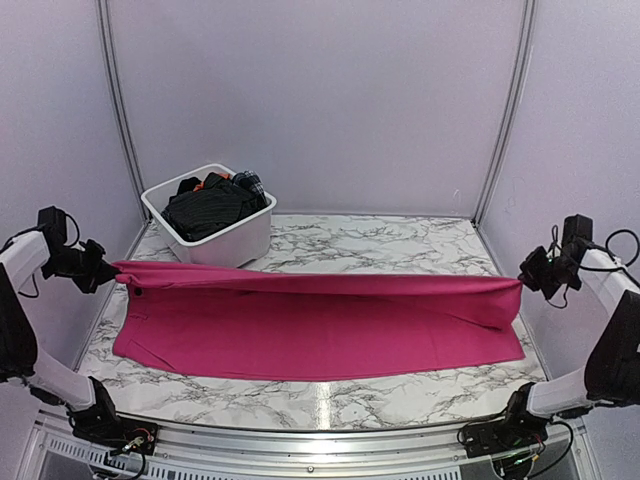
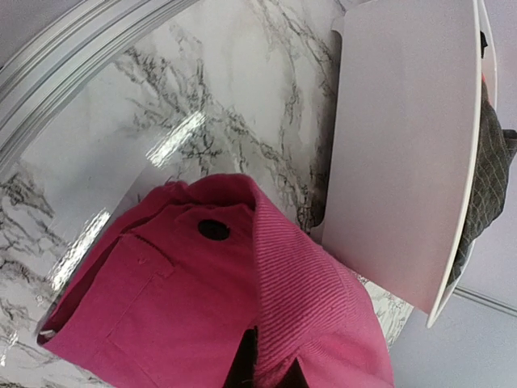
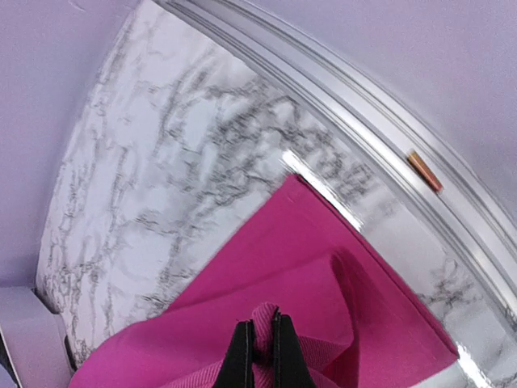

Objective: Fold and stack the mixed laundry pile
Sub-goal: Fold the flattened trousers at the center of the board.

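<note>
Left pincer: pressed together, pinching the left end of the magenta-pink cloth; in the left wrist view the dark fingers bite into a ribbed band of the fabric.
Right pincer: pressed together, pinching the cloth's right end; in the right wrist view a small bunch of fabric sits between the two fingers.
Magenta-pink cloth: spread wide across the marble table, with its back edge lifted into a long ridge between the two pincers. The rest lies flat toward the near edge.
Black button: on the cloth just beside the left grip, next to a stitched pocket seam.
White tub: at the table's back left, just behind the cloth's ridge.
Black pinstriped shirt: heaped in the tub, filling most of it.
Orange garment: a small bit showing at the tub's back, among the dark fabric.
Small dark piece: at the tub's back right corner; its pattern is too small to tell.
</note>
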Available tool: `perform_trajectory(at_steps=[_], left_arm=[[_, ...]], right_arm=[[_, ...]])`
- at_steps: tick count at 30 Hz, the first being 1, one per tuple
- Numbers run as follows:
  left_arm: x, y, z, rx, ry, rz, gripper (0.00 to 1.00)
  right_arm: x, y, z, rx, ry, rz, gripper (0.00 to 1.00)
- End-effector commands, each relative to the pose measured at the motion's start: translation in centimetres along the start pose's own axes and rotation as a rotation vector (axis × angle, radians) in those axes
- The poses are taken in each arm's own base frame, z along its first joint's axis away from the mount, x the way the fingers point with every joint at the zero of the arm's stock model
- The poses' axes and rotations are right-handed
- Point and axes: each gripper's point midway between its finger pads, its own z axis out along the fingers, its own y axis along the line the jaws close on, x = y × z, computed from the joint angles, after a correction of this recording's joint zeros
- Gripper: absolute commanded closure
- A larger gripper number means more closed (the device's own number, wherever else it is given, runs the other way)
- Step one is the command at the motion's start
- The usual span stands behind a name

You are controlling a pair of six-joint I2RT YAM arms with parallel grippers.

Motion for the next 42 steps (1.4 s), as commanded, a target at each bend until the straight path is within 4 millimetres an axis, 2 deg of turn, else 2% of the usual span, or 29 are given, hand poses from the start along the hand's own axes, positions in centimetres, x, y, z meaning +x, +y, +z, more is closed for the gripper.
perform_trajectory(at_steps=[1,5,10,15,19,20,21,22,23,24,26,28,32,34,36,38,40,42], left_arm=[[0.7,4.6,-1.2,-0.124,-0.039,-0.034,1.0],[2.8,8.3,-1.6,-0.206,-0.022,-0.071,1.0],[4.1,11.4,-2.5,-0.305,-0.021,-0.094,1.0],[4.6,12.9,-3.6,-0.374,-0.036,-0.099,1.0],[5.6,14.1,-3.6,-0.418,-0.018,-0.107,1.0],[5.9,14.4,-3.4,-0.424,-0.005,-0.111,0.95],[6.2,14.6,-3.2,-0.425,0.006,-0.114,0.85],[6.4,14.8,-3.1,-0.43,0.01,-0.12,0.73],[6.3,14.8,-3.3,-0.433,-0.001,-0.117,0.63],[6.0,14.6,-3.6,-0.431,-0.026,-0.116,0.51],[4.9,13.4,-4.5,-0.403,-0.081,-0.098,0.33],[3.6,11.3,-5.1,-0.354,-0.11,-0.059,0.2],[2.8,6.7,-4.6,-0.249,-0.119,0.081,0.09],[3.5,4.4,-3.5,-0.208,-0.091,0.152,0.07],[5.0,2.8,-1.8,-0.177,-0.035,0.203,0.07],[6.1,2.9,0.1,-0.19,0.011,0.205,0.09],[7.1,3.7,2.1,-0.206,0.06,0.2,0.11],[7.7,5.5,3.7,-0.258,0.105,0.176,0.16]], right_arm=[[0.1,-5.7,-0.9,0.165,-0.079,0.094,1.0],[1.3,-7.5,-1.0,0.209,-0.081,0.113,1.0],[0.4,-7.0,-1.2,0.201,-0.098,0.092,1.0],[-0.8,-7.4,-1.8,0.254,-0.121,0.081,1.0],[0.0,-8.0,-1.7,0.274,-0.105,0.091,1.0],[0.6,-8.2,-1.4,0.269,-0.089,0.095,1.0],[1.6,-8.4,-0.8,0.251,-0.063,0.096,1.0],[2.1,-8.2,-0.6,0.231,-0.048,0.098,0.95],[2.5,-8.1,-0.5,0.215,-0.041,0.099,0.84],[2.7,-7.8,-0.5,0.197,-0.039,0.098,0.68],[2.5,-6.9,-0.9,0.159,-0.043,0.081,0.45],[2.1,-5.2,-1.0,0.093,-0.046,0.04,0.33],[0.4,-1.4,-1.7,-0.004,-0.074,-0.079,0.27],[-0.5,1.1,-2.2,-0.065,-0.089,-0.163,0.25],[-0.4,3.4,-2.2,-0.111,-0.07,-0.234,0.25],[0.3,5.0,-1.9,-0.15,-0.037,-0.285,0.23],[1.1,5.5,-1.3,-0.164,0.009,-0.302,0.2],[1.7,5.2,-0.6,-0.162,0.054,-0.309,0.2]])
